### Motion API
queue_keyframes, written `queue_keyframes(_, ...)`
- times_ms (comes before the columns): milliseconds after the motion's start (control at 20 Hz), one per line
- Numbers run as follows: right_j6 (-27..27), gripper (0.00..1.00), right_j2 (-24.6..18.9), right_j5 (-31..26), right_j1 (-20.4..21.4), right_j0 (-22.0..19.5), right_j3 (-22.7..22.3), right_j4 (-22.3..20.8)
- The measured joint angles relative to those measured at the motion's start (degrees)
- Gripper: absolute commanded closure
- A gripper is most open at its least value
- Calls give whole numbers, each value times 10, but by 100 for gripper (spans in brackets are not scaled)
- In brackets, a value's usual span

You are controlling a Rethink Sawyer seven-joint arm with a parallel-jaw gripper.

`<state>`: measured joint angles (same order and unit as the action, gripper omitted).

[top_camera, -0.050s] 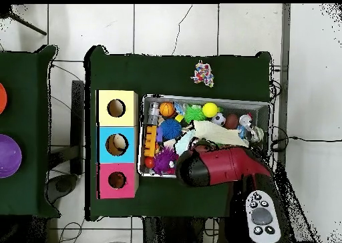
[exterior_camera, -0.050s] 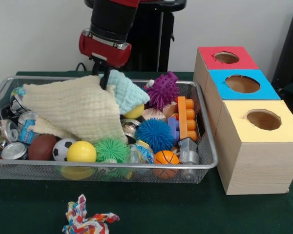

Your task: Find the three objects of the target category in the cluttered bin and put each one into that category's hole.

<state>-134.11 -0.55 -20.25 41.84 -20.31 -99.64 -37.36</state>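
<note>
A wire bin [exterior_camera, -0.050s: 207, 163] holds mixed clutter. My gripper [exterior_camera, -0.050s: 105, 80] hangs over the bin's back middle, shut on the top corner of a cream cloth [exterior_camera, -0.050s: 73, 109], which drapes down over the left half. A pale blue cloth [exterior_camera, -0.050s: 127, 92] lies right beside it. Purple [exterior_camera, -0.050s: 162, 91], blue [exterior_camera, -0.050s: 154, 135] and green [exterior_camera, -0.050s: 111, 149] spiky balls lie in the bin. So do a yellow ball [exterior_camera, -0.050s: 81, 151], a soccer ball [exterior_camera, -0.050s: 62, 148], a brown football [exterior_camera, -0.050s: 41, 146] and a small basketball [exterior_camera, -0.050s: 166, 157]. In the overhead view the arm [top_camera, -0.050s: 220, 167] hides the gripper; the cream cloth [top_camera, -0.050s: 224, 135] shows beyond it.
Three boxes with round holes stand beside the bin: red [exterior_camera, -0.050s: 227, 57], blue [exterior_camera, -0.050s: 241, 84], yellow [exterior_camera, -0.050s: 263, 119]. Cans [exterior_camera, -0.050s: 5, 132] crowd the bin's left end. An orange brick [exterior_camera, -0.050s: 186, 117] sits at its right end. A rope toy [exterior_camera, -0.050s: 85, 219] lies on the green table in front.
</note>
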Motion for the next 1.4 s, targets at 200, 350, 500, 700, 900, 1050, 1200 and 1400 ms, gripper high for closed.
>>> queue_keyframes(200, 0, 100, -1, 14, -5, -9, 12, -14)
queue_keyframes(350, 0, 100, -1, 38, -14, -19, 25, -29)
queue_keyframes(500, 0, 100, -4, 58, -22, -28, 32, -36)
queue_keyframes(700, 0, 100, -47, 77, -40, -72, 33, -37)
queue_keyframes(900, 0, 100, -90, 82, -62, -111, 34, -37)
queue_keyframes(1050, 0, 100, -120, 89, -88, -135, 35, -37)
queue_keyframes(1200, 0, 100, -140, 105, -107, -146, 35, -35)
queue_keyframes(1400, 0, 100, -151, 110, -116, -148, 34, -30)
